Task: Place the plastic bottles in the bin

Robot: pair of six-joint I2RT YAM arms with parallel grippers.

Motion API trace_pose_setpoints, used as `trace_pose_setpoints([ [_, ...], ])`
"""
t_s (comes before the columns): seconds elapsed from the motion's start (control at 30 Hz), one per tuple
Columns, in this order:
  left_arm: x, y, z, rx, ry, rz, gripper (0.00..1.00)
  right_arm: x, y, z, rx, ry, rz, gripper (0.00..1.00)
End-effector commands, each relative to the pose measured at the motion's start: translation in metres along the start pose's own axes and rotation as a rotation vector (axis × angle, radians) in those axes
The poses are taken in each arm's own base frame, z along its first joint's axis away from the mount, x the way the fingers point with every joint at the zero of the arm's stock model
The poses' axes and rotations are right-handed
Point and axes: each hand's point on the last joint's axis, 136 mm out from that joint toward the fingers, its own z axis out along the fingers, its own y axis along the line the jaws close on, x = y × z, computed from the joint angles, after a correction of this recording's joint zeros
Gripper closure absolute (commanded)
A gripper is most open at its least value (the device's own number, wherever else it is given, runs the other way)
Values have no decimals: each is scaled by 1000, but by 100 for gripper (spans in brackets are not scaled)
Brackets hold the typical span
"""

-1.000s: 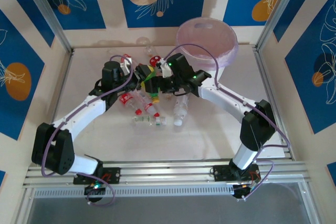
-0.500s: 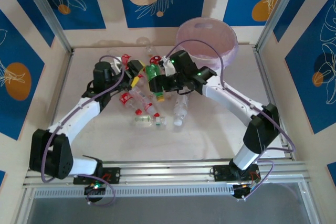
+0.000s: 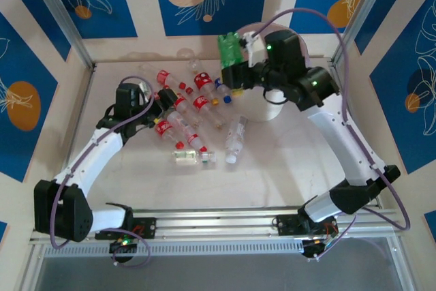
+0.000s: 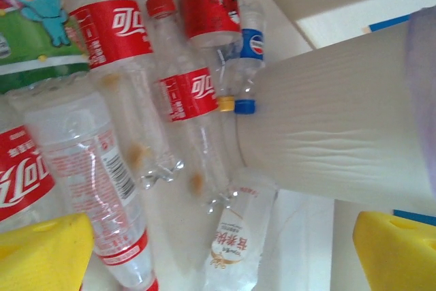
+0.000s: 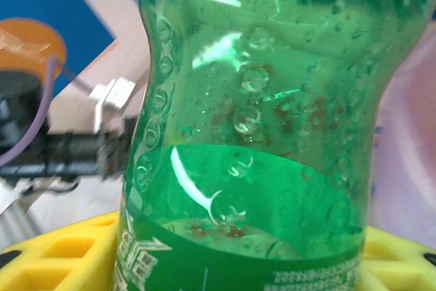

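Note:
My right gripper (image 3: 235, 67) is raised above the table, shut on a green bottle (image 3: 230, 48) that stands upright at the near-left rim of the bin (image 3: 264, 110). In the right wrist view the green bottle (image 5: 259, 134) sits between the yellow fingers (image 5: 54, 258). My left gripper (image 3: 165, 95) is open over the heap of plastic bottles and holds nothing. Its yellow fingertips (image 4: 42, 253) stand wide apart above red-labelled bottles (image 4: 187, 90), a blue-labelled one (image 4: 252, 42) and a white-labelled one (image 4: 240, 240). The bin's white wall (image 4: 340, 134) is close on the right.
Several bottles lie loose mid-table: red-labelled ones (image 3: 199, 102), a clear white-capped one (image 3: 235, 140) and a short one (image 3: 193, 158). A clear bottle (image 3: 185, 54) lies by the back wall. Metal frame posts stand at the back corners.
The left gripper opened, let go of the green bottle and drew back left. The right gripper closed on that bottle and lifted it up and back, to the bin's rim.

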Motion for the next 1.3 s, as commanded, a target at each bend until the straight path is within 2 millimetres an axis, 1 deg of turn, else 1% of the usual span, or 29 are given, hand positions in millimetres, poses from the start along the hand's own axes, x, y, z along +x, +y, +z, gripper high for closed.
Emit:
trace_pose_setpoints([
  [0.0,4,3,-9,-33,-11,43,3,-14,-42,-3,124,-7,-3,43],
  [0.1,6,3,-12,-38,-15,55,3,-34,-73,-4,182,-32,23,43],
  [0.13,7,3,-13,-36,-15,54,3,-35,-85,0,206,-21,27,43],
  [0.17,7,3,-14,-33,-16,56,3,-39,-94,1,224,-25,28,43],
  [0.3,13,4,-17,-41,-10,64,3,-44,-131,14,268,-2,76,43],
  [0.37,15,8,-20,-60,-4,74,2,-41,-150,22,284,27,111,44],
  [0.43,18,10,-23,-71,1,82,2,-33,-168,31,306,71,142,44],
  [0.5,20,11,-25,-77,3,86,2,-26,-180,40,320,103,153,44],
  [0.73,24,17,-24,-87,7,81,2,8,-205,72,335,214,175,44],
  [1.03,31,18,-13,-71,43,63,1,49,-232,114,333,318,198,44],
  [1.27,32,27,-17,-114,45,76,1,80,-250,139,334,406,207,43],
])
